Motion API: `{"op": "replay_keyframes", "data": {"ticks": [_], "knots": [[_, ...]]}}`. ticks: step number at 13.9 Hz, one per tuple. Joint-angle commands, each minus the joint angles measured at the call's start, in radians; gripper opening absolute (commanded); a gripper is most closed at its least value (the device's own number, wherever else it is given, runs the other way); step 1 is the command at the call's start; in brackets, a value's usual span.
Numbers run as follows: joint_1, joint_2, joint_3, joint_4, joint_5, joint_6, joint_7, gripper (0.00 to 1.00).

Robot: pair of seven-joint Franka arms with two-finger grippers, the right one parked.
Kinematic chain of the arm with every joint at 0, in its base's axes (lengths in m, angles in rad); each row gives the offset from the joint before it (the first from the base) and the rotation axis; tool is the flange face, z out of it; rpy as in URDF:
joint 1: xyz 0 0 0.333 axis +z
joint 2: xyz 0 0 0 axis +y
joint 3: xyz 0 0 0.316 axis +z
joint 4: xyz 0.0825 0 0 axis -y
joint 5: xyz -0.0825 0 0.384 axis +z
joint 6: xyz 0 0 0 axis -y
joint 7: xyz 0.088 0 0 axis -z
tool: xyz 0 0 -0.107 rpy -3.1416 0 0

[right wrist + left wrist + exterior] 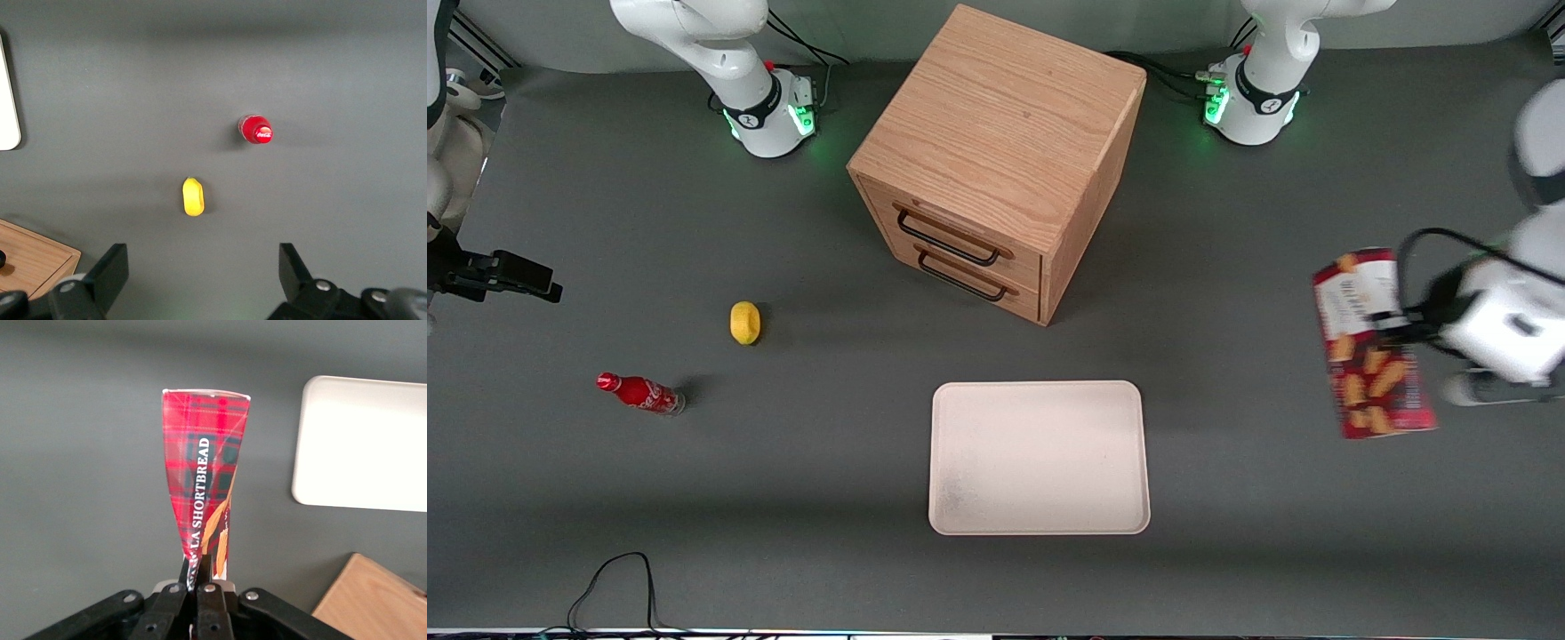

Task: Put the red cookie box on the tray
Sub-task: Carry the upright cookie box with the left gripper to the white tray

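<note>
1 step looks done: the gripper [1409,331], at the front view's right edge, has its jaws clamped on the red cookie box [1372,345] (lifted off the table). Left: carrying it to the bare tray [1039,458], low center, and releasing.
</note>
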Motion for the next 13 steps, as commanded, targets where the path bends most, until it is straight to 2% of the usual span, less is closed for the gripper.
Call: {"op": "replay_keyframes", "data": {"ticks": [1,7,13], "knots": [[-0.102,0.060,0.021,0.115,0.016,-0.029,-0.056,0.00],[-0.259,0.172,0.021,0.244,0.013,-0.006,-0.281,0.00],[-0.279,0.247,0.022,0.220,0.018,0.095,-0.323,0.00]]}}
